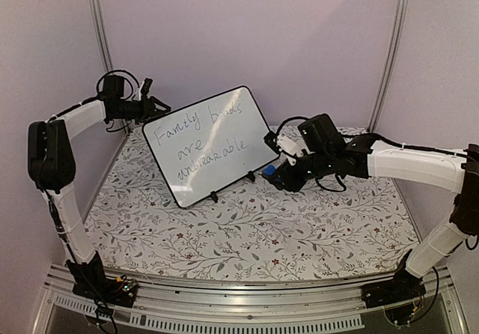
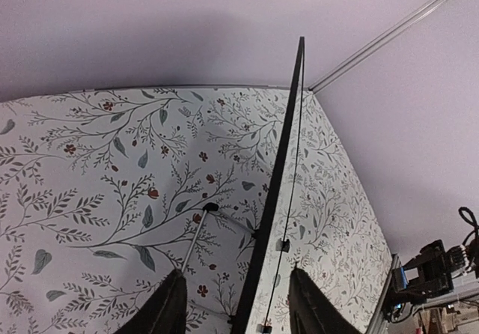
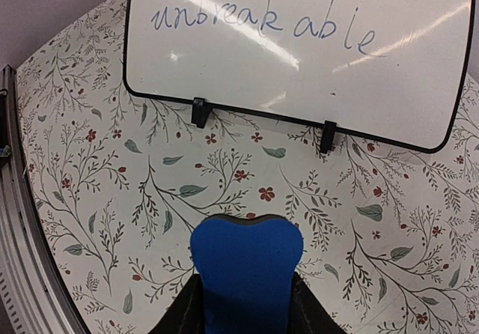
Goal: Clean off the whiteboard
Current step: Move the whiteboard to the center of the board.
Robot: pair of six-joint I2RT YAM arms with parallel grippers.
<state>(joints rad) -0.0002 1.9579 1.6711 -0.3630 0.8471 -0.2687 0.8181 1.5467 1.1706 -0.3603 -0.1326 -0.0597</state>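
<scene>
On the flowered table [image 1: 299, 229] the whiteboard [image 1: 206, 143] stands tilted at the far left, white with a thin black rim and 3 lines of blue handwriting. The left gripper [image 1: 157, 109] is spread around its far left edge. The right gripper [image 3: 243, 315], near its right side, pinches a blue eraser [image 3: 245, 263].

The black-rimmed whiteboard [image 1: 208, 145] stands leaning back, bearing blue writing, seemingly "Family bonds are unbreakable".

Whiteboard [image 3: 299, 72]: top edge cropped in right wrist view; edge-on, face hidden, in left wrist view. Blue eraser [image 3: 245, 274]: bottom cropped.
</scene>
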